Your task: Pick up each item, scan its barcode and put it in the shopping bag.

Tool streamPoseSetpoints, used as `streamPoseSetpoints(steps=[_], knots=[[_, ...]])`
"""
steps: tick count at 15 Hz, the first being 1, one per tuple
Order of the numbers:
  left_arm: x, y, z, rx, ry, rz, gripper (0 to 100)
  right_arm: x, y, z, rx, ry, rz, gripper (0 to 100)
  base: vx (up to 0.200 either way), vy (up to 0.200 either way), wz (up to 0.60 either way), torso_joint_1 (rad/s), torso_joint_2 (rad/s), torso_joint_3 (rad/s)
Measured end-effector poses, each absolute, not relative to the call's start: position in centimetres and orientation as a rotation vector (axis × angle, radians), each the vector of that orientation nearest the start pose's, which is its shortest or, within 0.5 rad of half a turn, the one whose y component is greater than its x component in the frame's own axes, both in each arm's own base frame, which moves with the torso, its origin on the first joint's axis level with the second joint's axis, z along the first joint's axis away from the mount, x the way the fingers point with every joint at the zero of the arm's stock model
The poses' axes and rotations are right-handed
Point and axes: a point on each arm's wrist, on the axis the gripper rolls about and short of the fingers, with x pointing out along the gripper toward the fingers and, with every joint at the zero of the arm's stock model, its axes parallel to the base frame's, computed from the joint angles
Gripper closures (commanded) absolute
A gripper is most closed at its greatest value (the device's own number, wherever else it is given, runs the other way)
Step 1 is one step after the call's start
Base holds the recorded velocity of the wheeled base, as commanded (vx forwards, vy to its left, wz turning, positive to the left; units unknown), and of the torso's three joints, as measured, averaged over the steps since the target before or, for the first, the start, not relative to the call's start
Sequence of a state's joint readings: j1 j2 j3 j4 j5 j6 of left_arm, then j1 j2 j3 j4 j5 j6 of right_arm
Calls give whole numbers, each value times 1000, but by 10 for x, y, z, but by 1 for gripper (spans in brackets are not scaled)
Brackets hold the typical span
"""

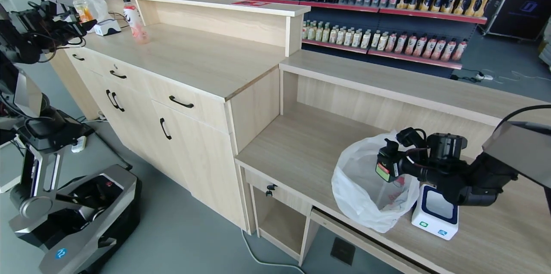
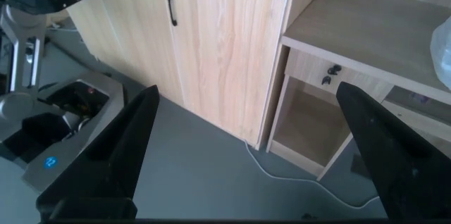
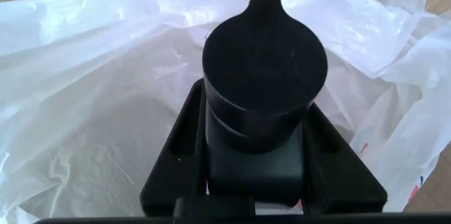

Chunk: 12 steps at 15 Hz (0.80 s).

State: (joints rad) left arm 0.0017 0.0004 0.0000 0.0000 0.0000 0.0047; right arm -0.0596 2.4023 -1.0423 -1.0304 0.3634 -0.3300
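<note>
A: So, the right gripper (image 1: 385,164)?
B: Low over the desk (image 1: 297,149), at the mouth of the bag (image 1: 357,196). Fingers (image 3: 176,155) clamped on a dark item (image 3: 264,69), one on each side of it.

A: What sort of item?
B: Cannot tell. Black and cylindrical, with a small nub at one edge. The head view shows a green-and-red label on it.

A: Is it inside the bag?
B: Held over the open mouth, with white plastic all round behind it. Whether it touches the plastic, cannot tell.

A: And the bag itself?
B: On the desk, slumped and open. A white box (image 1: 434,213) with a blue-edged face stands just beside it, on the robot's right.

A: Left gripper (image 2: 246,91)?
B: Over the floor, facing the cabinet doors (image 2: 225,48). Fingers spread wide, nothing between them.

A: Anything else?
B: A pink bottle (image 1: 134,22) and an orange bottle (image 1: 82,7) stand upright on the tall counter (image 1: 193,58), well apart from the bag. Shelves (image 1: 387,9) of bottles run along the back.
</note>
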Motion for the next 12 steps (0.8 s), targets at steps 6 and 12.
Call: streamPoseSetpoints(steps=[6,12], knots=[[-23,0,75,4,0,1,0,430,-20,-4,-255,302,351,100,0,0,0,0,0,0],[-23,0,75,4,0,1,0,428,-31,-14,-251,329,328,100,0,0,0,0,0,0]])
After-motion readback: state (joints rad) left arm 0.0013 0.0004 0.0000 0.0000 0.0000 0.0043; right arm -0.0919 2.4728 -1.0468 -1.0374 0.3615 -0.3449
